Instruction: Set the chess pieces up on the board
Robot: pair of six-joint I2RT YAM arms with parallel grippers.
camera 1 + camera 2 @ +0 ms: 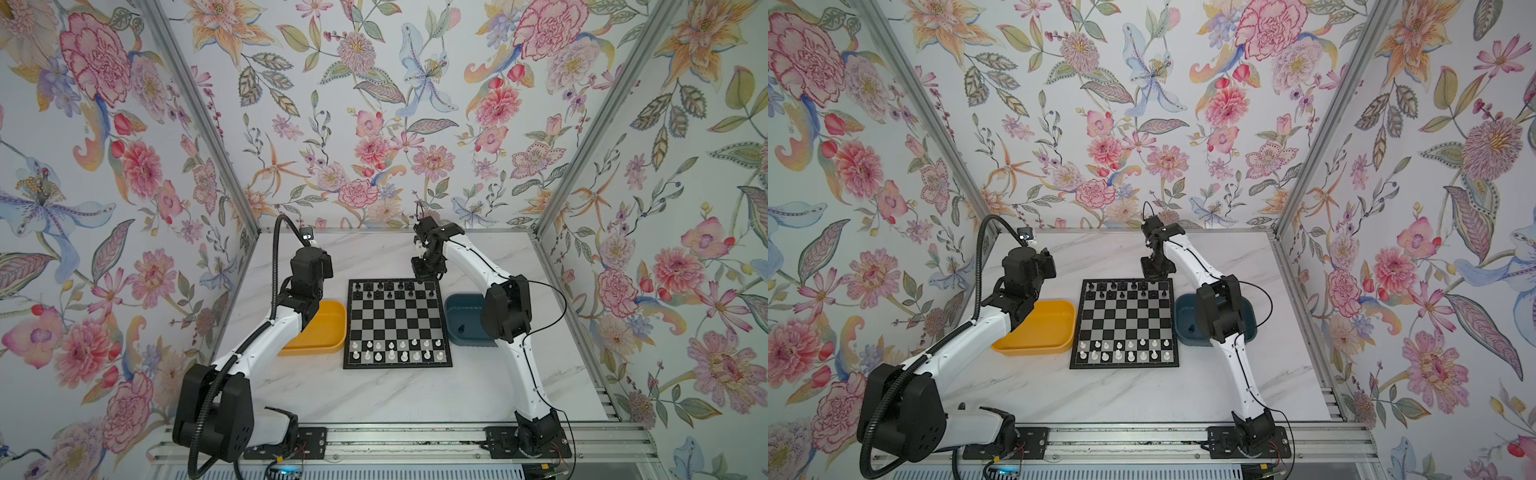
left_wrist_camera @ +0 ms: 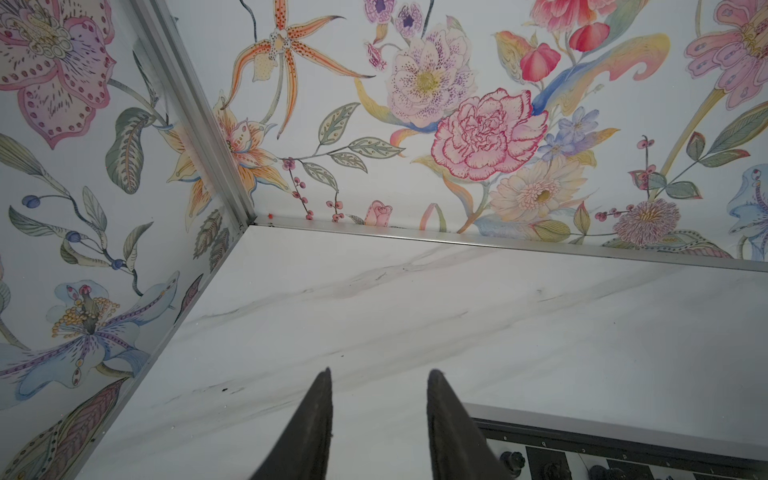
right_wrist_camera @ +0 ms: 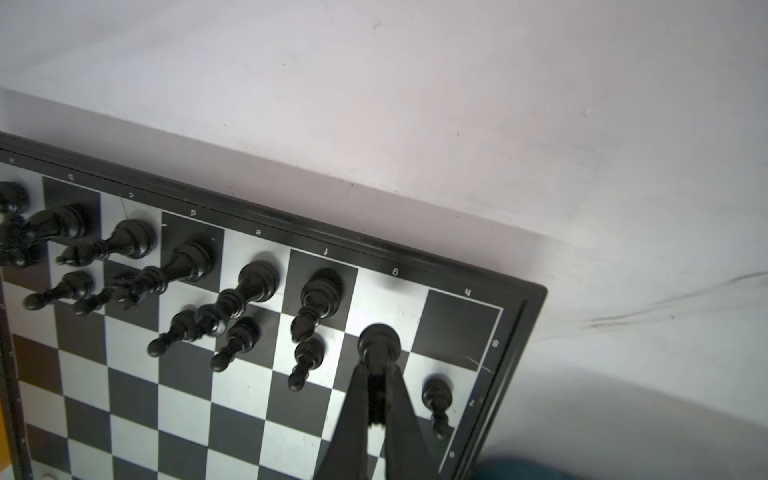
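- In both top views the board (image 1: 397, 324) (image 1: 1125, 324) lies in the middle of the worktop (image 1: 395, 399). White chess pieces (image 1: 395, 351) fill two rows at its 6 o'clock edge. Black chess pieces (image 1: 384, 291) stand along its 12 o'clock edge.
- A yellow tray (image 1: 316, 347) sits at the board's 9 o'clock, partly covered by the left arm (image 1: 266, 345). A dark blue tray (image 1: 465, 307) sits at 3 o'clock, half hidden behind the right arm (image 1: 505, 311), with one small dark object (image 1: 460, 328) in it.
- The right end effector (image 1: 424, 276) hangs over the board's 1 o'clock corner.
- Left wrist view: the left end effector (image 2: 378, 374) is released, its fingers apart with nothing between them, over bare worktop. A corner of the board shows just beside one finger. Floral walls (image 2: 457, 124) meet in a corner beyond.
- Right wrist view: the right end effector (image 3: 379, 370) is clenched on a black piece (image 3: 379, 338) above the g-file squares, next to the board's corner square. A black pawn (image 3: 436, 395) stands just beside the fingers. I cannot tell whether the held piece touches the board.
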